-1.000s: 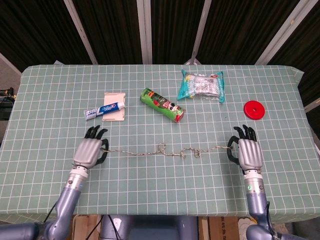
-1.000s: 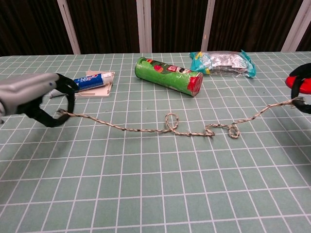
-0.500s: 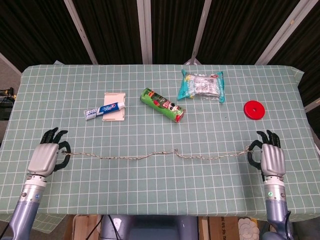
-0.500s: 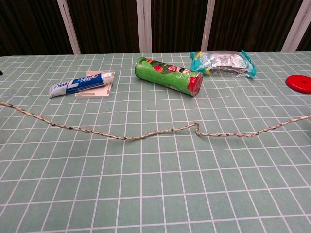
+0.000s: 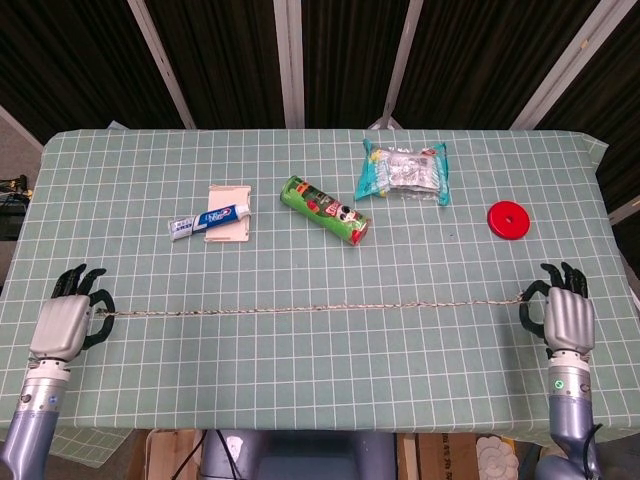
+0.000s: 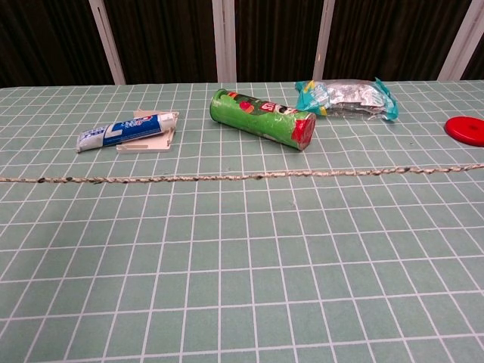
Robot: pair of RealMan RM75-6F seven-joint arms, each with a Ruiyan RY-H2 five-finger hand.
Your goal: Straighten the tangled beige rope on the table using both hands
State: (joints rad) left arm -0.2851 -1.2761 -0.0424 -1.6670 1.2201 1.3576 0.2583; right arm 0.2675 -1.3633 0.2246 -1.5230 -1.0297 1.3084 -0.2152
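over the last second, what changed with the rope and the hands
Both hands moved apart, the left hand leftward, the right hand rightward, each holding an end. The rope lost its loops and now is straight. Toothpaste, can, packet and red disc stayed put.

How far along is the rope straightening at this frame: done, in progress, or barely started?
Nearly done. The beige rope runs in one straight line across the table, with no loops or knots showing in either view. In hand: the left hand and right hand each hold one end, far apart near the table's side edges. Left: lowering the rope to the table, then letting go of the ends.
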